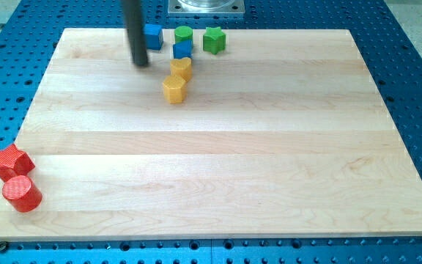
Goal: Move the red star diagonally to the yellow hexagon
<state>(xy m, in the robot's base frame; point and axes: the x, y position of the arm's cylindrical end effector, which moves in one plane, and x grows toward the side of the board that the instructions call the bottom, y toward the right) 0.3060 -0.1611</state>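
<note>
Camera view: my tip (140, 64) near blue block (153, 36); red star (12, 160) far off; no claw visible.

Lab or robotics test bench, not home. Pale wooden board as surface (218, 161), laid on blue perforated metal bench (409, 66) with regular grid of holes. Grey metal mounting plate (206, 6) at view's top edge. Small coloured test blocks scattered on board.
</note>
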